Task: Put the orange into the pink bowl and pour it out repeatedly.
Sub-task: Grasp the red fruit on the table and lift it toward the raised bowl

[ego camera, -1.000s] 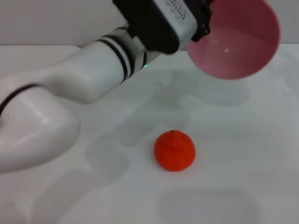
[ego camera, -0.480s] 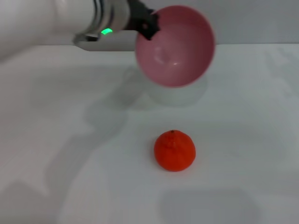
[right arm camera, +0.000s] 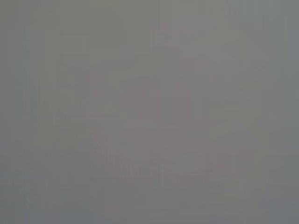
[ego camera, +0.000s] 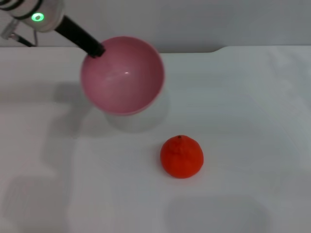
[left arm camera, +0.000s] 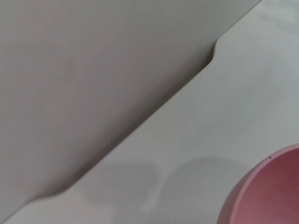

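Glossy pink bowl [ego camera: 122,75], plain and unpatterned; red-orange orange [ego camera: 181,156] with short brown stem; black left tool [ego camera: 95,49] on a white arm lit by a green light; plain white table [ego camera: 252,121].

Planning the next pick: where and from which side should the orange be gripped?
Hedged: grip the orange across its round middle, coming straight down from above. It sits stem-up, alone on the white table, apart from the pink bowl that the left tool holds tilted.
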`<state>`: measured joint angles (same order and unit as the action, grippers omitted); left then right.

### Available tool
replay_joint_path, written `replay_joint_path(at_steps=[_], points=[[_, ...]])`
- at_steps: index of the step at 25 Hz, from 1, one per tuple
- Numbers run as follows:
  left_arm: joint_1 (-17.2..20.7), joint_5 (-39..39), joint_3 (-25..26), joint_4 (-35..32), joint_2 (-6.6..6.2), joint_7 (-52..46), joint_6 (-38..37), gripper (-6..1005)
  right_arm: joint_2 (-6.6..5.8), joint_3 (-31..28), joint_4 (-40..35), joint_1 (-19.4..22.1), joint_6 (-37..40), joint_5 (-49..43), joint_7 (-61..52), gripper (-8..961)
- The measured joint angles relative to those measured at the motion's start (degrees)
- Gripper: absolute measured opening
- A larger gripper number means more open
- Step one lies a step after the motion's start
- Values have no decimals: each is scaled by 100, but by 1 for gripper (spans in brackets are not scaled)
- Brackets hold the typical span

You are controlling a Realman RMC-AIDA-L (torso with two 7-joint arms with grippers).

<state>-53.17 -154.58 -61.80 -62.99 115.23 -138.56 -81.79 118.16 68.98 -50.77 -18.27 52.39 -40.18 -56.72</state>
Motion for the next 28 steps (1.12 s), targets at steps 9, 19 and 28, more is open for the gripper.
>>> replay_joint_path(at_steps=[9,19,28], points=[[167,-155,245,-33,-163,-48,-310,42,-826,-34,-296,-1328,-98,-6006,-6466,444],[214,-177,249,-19,-196,-1,-306,42,-721,88,-827,-3056,3236,-9685,-7970,443],[220,-251,254,-19,-194,-77,-345,42,69,813,-1399,-3294,3868,-10336,-7237,480]])
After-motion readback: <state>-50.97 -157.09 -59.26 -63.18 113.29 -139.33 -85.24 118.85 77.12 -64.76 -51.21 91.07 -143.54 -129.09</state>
